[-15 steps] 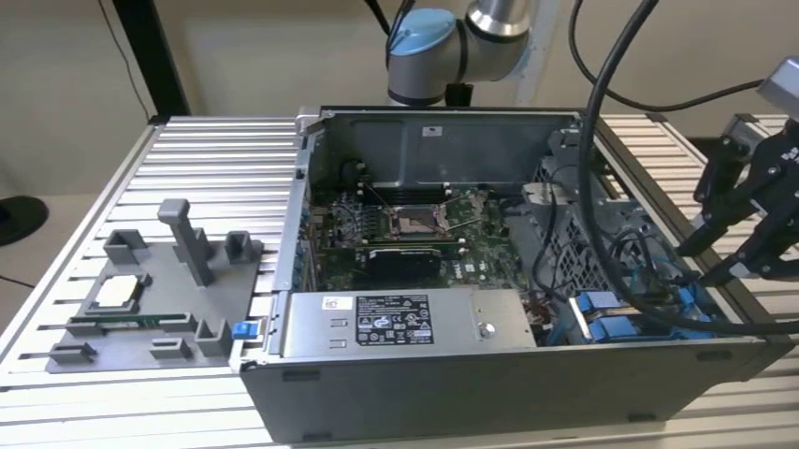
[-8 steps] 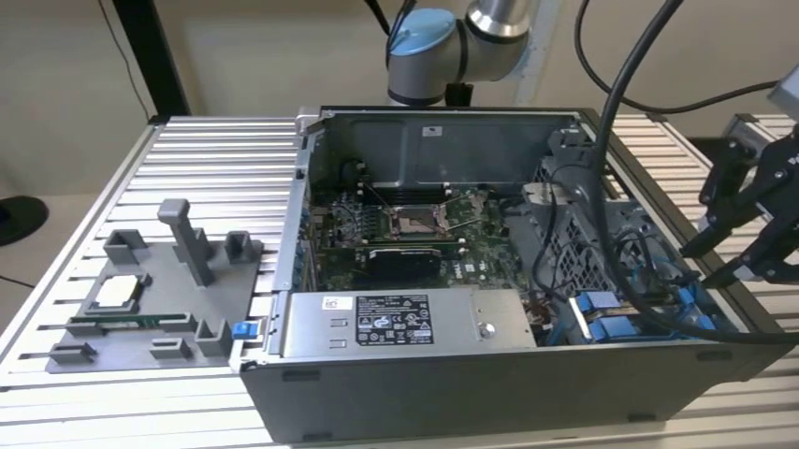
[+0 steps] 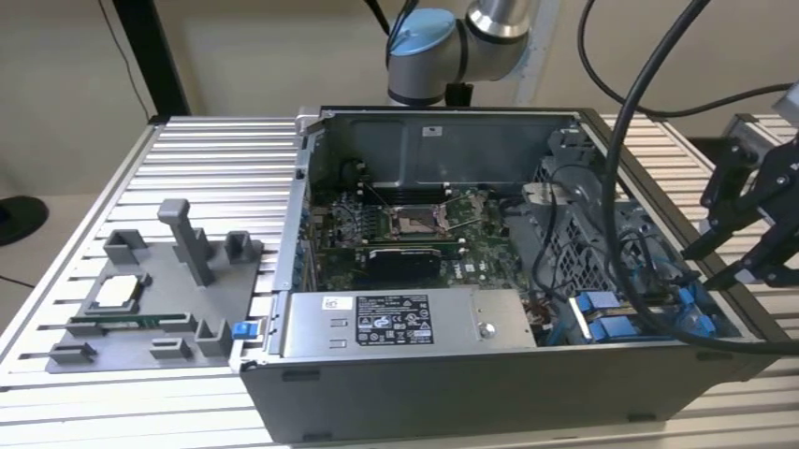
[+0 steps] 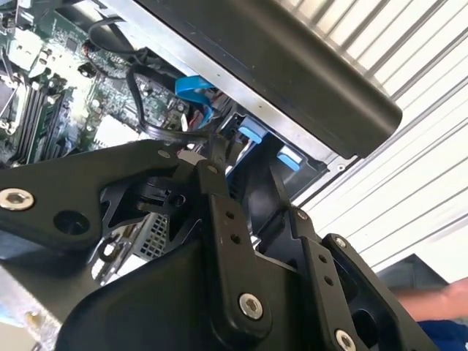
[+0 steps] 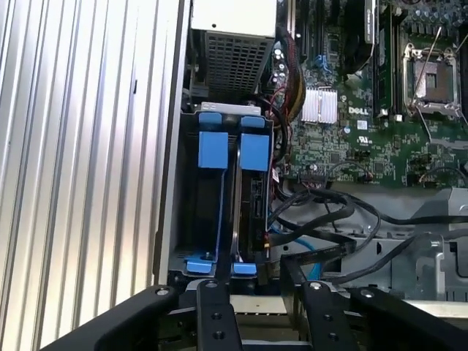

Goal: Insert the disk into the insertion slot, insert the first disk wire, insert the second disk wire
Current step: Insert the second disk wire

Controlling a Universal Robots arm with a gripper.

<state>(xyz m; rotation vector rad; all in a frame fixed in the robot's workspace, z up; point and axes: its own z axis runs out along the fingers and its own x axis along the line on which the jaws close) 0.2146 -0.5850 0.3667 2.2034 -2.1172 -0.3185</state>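
Slatted table (image 3: 212,159), computer case (image 3: 500,393), hand (image 3: 699,267) near insertion slot (image 5: 218,212)

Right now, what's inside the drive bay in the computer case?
The drive bay holds blue plastic tabs at both ends and a dark slab on edge; shadow hides what it is.

A silver arm (image 3: 502,17) with a pale blue joint cap (image 3: 422,34) carries black cables (image 3: 649,75) and a black, silver-screwed gripper (image 5: 262,288).

Green motherboard (image 5: 351,124), bright blue tabs (image 5: 213,150) on the grey insertion slot (image 5: 203,212), ribbed silver bench (image 3: 212,159), black cables (image 5: 344,212).
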